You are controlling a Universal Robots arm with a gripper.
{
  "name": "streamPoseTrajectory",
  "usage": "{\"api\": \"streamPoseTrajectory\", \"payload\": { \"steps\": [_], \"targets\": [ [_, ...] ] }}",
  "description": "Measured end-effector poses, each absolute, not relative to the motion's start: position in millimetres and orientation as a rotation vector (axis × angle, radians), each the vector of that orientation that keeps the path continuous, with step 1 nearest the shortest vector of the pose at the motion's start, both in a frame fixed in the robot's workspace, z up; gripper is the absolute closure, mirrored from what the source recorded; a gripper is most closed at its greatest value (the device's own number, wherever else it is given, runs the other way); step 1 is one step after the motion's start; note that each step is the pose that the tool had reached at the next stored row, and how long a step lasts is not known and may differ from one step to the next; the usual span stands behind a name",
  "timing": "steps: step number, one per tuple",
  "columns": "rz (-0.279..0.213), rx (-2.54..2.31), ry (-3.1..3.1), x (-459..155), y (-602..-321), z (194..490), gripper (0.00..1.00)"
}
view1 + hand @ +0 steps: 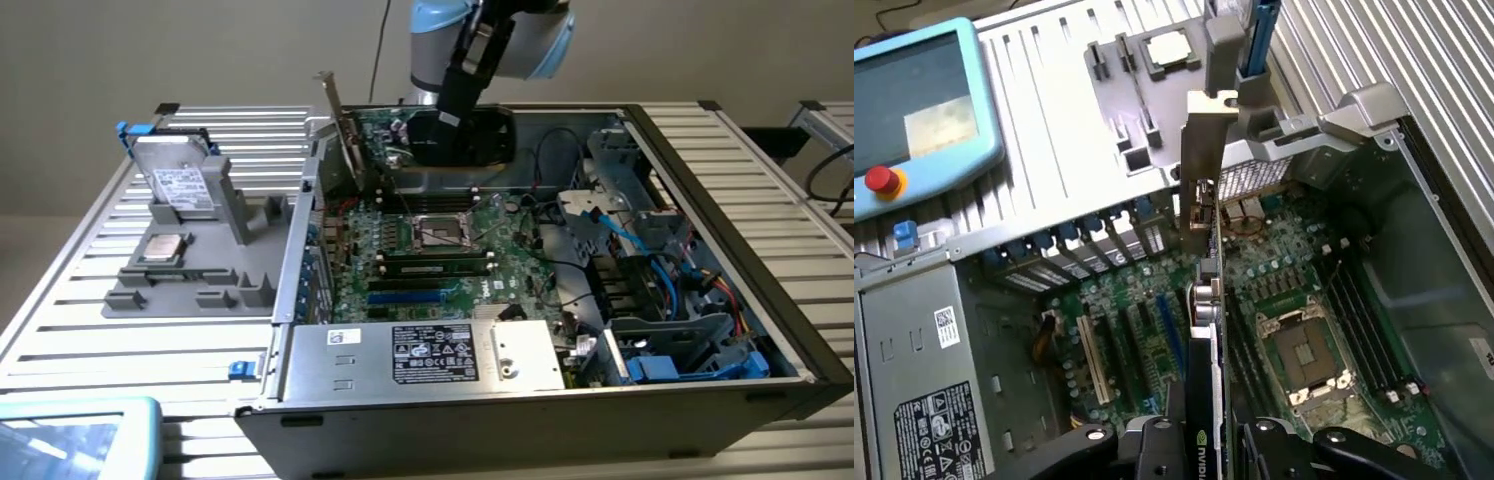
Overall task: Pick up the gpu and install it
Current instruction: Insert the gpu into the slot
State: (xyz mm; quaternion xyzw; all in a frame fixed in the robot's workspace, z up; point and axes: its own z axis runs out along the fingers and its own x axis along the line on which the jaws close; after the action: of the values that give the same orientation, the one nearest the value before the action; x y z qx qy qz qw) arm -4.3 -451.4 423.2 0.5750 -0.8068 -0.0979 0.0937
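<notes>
The gpu [1206, 330] stands on edge between my fingers, a thin green card with a black cooler. Its silver bracket [1202, 170] points at the slotted rear wall of the open computer case [694, 170]. My gripper [1206, 455] is shut on the card's near end, with one black finger [1144, 450] on each side. In the exterior view the gpu [363, 150] hangs upright over the motherboard [461, 270], on the exterior view's left of the case. The bracket tip [326, 95] rises above the case rim. My gripper [454, 135] grips the card from above. The card's lower edge is in view.
Expansion slots [1094, 360] lie beside the card, and the CPU socket [1309, 355] and a memory stick [434, 268] are on its other side. The power supply [427, 350] fills the case's near end, with cables and drive bays [654, 290] opposite. Outside stand a grey fixture tray [187, 250] and a blue pendant [914, 110].
</notes>
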Motion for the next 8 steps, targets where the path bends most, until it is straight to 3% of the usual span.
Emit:
{"api": "streamPoseTrajectory", "payload": {
  "steps": [8],
  "targets": [
    [-0.299,1.812,-2.267,-4.3,-451.4,421.4,0.73]
  ]
}}
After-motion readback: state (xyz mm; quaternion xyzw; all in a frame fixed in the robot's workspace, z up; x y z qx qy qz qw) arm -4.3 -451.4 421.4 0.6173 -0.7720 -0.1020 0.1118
